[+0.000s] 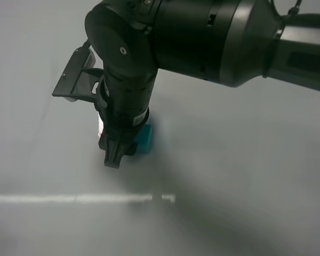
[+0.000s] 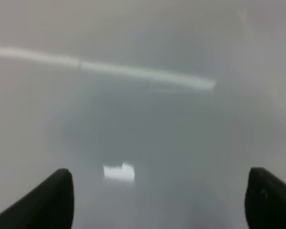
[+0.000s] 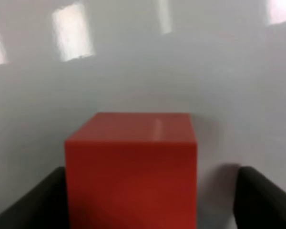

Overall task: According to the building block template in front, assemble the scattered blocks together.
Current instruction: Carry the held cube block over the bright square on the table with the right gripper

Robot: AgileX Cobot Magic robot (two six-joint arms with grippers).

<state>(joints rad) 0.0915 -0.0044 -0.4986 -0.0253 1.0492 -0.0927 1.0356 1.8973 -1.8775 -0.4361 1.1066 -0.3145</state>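
Observation:
In the right wrist view a red cube (image 3: 133, 167) stands on the grey table between the two dark fingers of my right gripper (image 3: 151, 191). The jaws are spread, with a gap on one side of the cube. In the exterior high view the right gripper (image 1: 113, 159) points down at the table. A teal cube (image 1: 146, 140) sits just beside it and a sliver of red (image 1: 100, 128) shows on its other side. The arm hides whether the two cubes touch. The template bar is not visible as such. My left gripper (image 2: 159, 191) is open and empty over bare table.
The right arm (image 1: 202, 37) reaches from the right across the top of the exterior high view and hides the table behind it. A bright reflected strip (image 1: 80, 198) lies on the grey table (image 1: 256, 176) in front.

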